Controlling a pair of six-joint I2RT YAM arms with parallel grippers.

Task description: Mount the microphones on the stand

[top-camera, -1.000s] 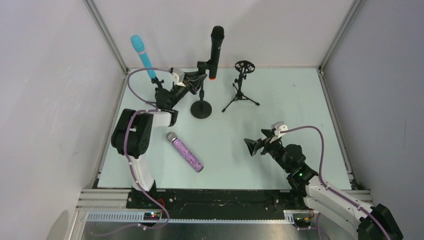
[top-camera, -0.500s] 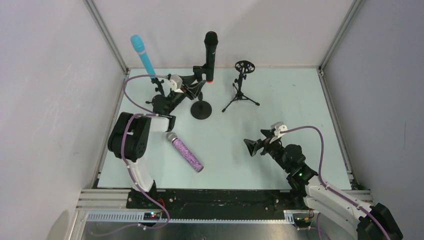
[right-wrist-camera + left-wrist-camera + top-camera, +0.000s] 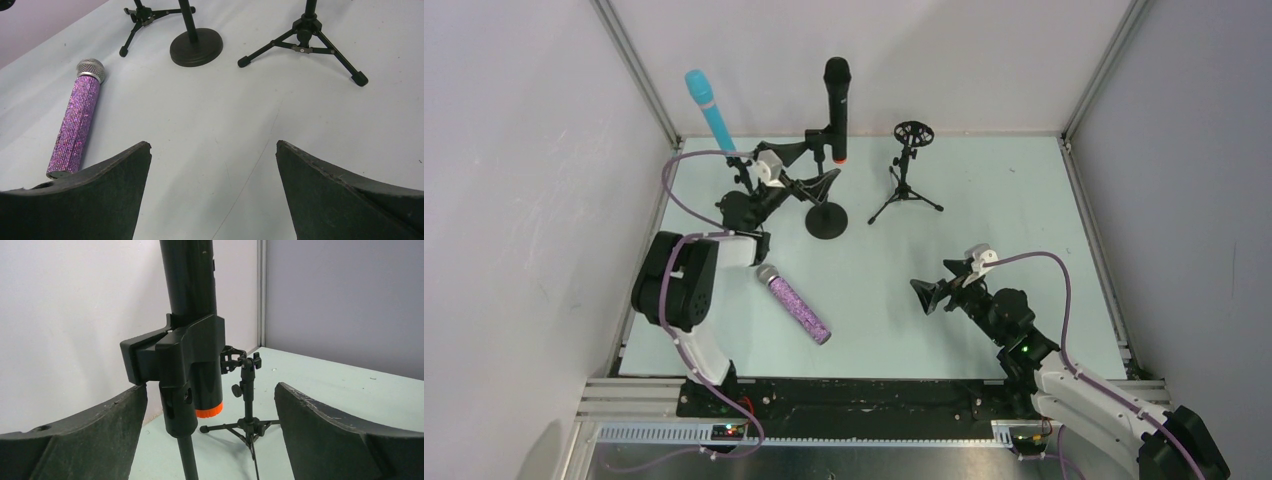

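The black microphone [image 3: 835,100] with an orange end [image 3: 208,412] stands upright in the clip [image 3: 175,355] of the round-base stand [image 3: 826,218]. My left gripper [image 3: 822,163] is open, its fingers on either side of the clip and not gripping it. The turquoise microphone [image 3: 708,112] sits in a small tripod stand [image 3: 742,172] at the back left. The purple glitter microphone [image 3: 794,303] with its silver mesh head lies flat on the table. My right gripper [image 3: 929,295] hovers open to its right, holding nothing. In the right wrist view the purple microphone [image 3: 77,122] lies left of my right gripper [image 3: 213,144].
An empty tripod stand [image 3: 909,175] with a round holder on top stands right of the round-base stand. Grey walls and metal frame posts [image 3: 636,70] close in the pale green table [image 3: 1004,200] on three sides.
My left gripper has gone from shut to open at the stand's clip. The black microphone has swung left and now stands more upright. The right arm has not moved.
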